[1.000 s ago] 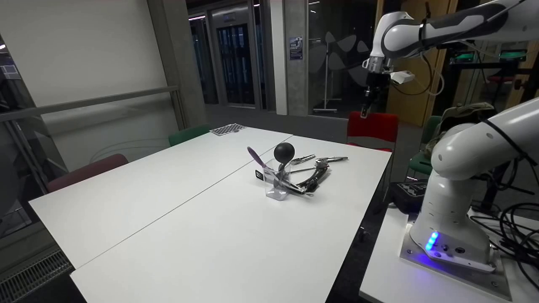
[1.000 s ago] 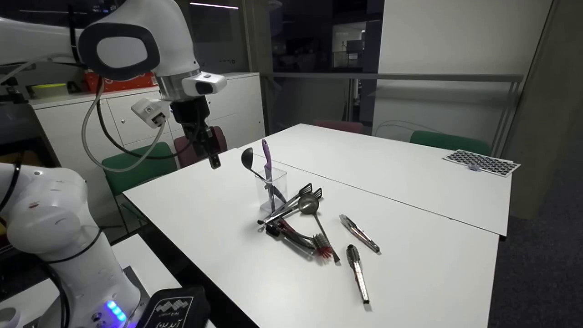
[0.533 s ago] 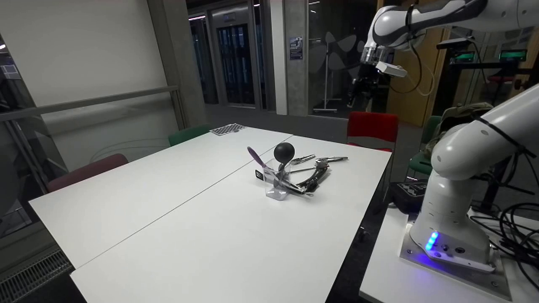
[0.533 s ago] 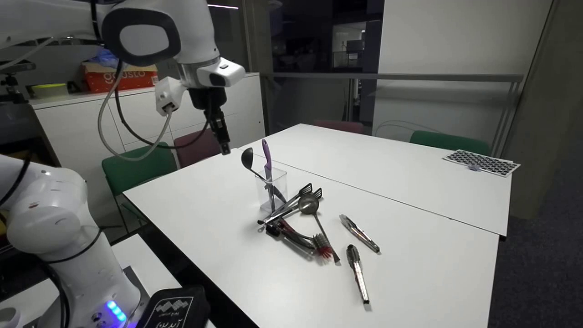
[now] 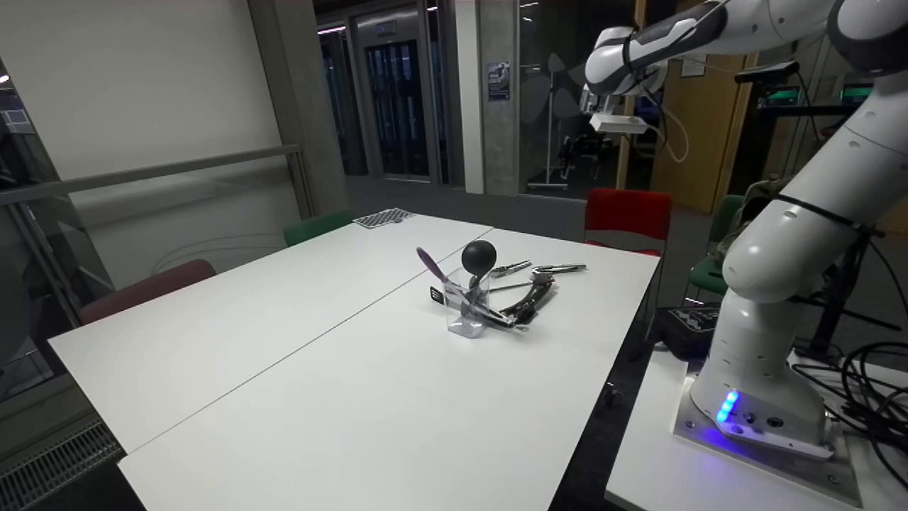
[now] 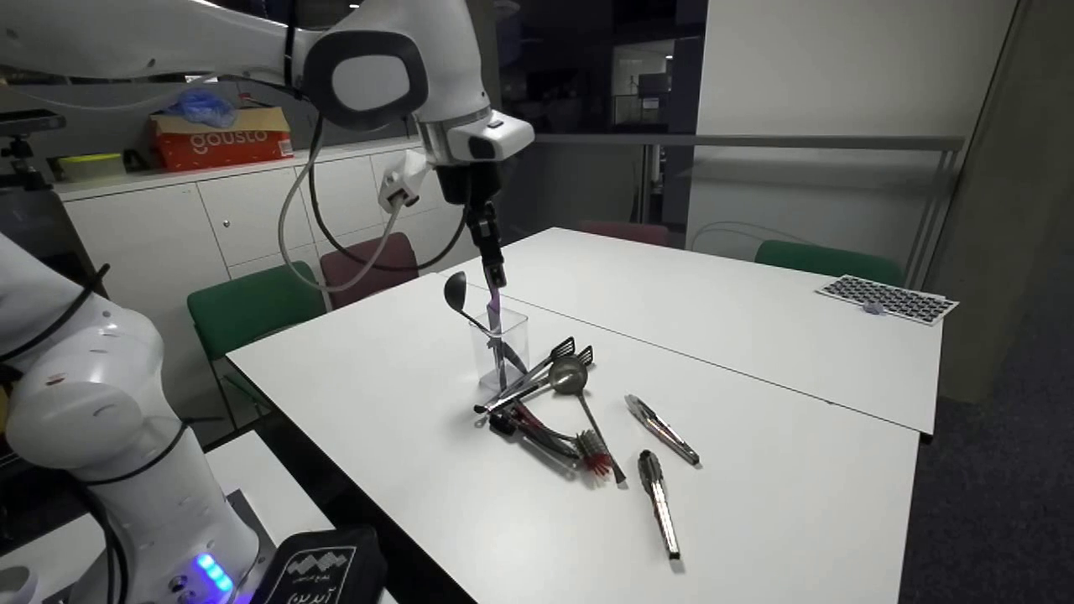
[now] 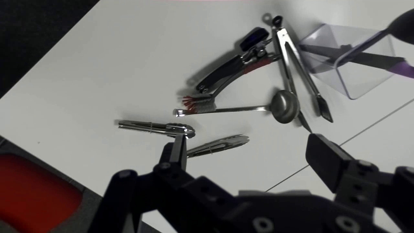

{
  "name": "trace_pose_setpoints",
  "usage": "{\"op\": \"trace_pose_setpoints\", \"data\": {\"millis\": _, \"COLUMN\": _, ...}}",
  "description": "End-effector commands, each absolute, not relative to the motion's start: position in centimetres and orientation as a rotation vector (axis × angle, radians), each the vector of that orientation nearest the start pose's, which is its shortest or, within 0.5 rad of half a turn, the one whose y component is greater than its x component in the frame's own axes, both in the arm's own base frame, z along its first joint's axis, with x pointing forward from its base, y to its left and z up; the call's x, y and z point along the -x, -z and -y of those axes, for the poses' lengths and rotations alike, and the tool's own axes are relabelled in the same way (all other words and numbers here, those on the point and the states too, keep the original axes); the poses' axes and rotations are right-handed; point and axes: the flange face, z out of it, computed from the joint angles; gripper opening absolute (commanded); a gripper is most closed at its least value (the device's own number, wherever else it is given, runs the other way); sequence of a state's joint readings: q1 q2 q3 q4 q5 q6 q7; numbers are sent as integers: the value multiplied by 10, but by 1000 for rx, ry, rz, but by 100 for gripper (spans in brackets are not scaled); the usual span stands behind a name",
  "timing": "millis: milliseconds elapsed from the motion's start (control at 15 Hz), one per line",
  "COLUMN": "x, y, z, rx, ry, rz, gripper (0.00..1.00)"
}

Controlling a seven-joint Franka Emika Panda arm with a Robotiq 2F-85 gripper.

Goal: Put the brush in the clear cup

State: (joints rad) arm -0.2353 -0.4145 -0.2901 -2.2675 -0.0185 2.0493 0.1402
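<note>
The brush, with grey and red bristles point(image 6: 594, 453) and a thin curved handle, lies on the table beside a black-handled tool; it also shows in the wrist view point(image 7: 202, 103), its bristles by a steel ladle's handle. The clear cup point(image 6: 482, 361) stands upright with a black ladle and a purple-handled utensil in it. The cup also shows in an exterior view point(image 5: 464, 328) and at the right of the wrist view point(image 7: 330, 77). My gripper point(image 7: 246, 145) is open and empty, high above the table; in an exterior view its fingertips point(image 6: 497, 277) overlap the top of the purple handle.
A can-opener-like tool point(image 7: 223, 72) lies against the brush. Spatula-ended tongs point(image 7: 291, 61) lie between brush and cup. A steel ladle point(image 7: 284, 106) lies near the bristles. Two metal tongs point(image 6: 663, 429) lie farther off. A patterned board point(image 6: 889, 299) is at the table's corner.
The arm has swung, carrying the open gripper rightward in an exterior view, from beside the cup to in line with it. The things on the table have not moved.
</note>
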Motion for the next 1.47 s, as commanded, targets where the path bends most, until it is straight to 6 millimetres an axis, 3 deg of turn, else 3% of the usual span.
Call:
{"op": "trace_pose_setpoints", "data": {"millis": 0, "x": -395, "y": -514, "z": 257, "rx": 3077, "ry": 256, "rz": -919, "gripper": 100}}
{"op": "trace_pose_setpoints", "data": {"millis": 333, "x": -392, "y": -497, "z": 256, "rx": 3067, "ry": 176, "rz": -939, "gripper": 100}}
{"op": "trace_pose_setpoints", "data": {"millis": 800, "x": -392, "y": -496, "z": 257, "rx": 3068, "ry": 172, "rz": -939, "gripper": 100}}
{"op": "trace_pose_setpoints", "data": {"millis": 933, "x": -404, "y": -493, "z": 257, "rx": 2980, "ry": 109, "rz": -960, "gripper": 100}}
{"op": "trace_pose_setpoints", "data": {"millis": 1133, "x": -427, "y": -480, "z": 256, "rx": 2787, "ry": 12, "rz": -1123, "gripper": 100}}
{"op": "trace_pose_setpoints", "data": {"millis": 1400, "x": -456, "y": -457, "z": 274, "rx": 2608, "ry": -58, "rz": -1379, "gripper": 100}}
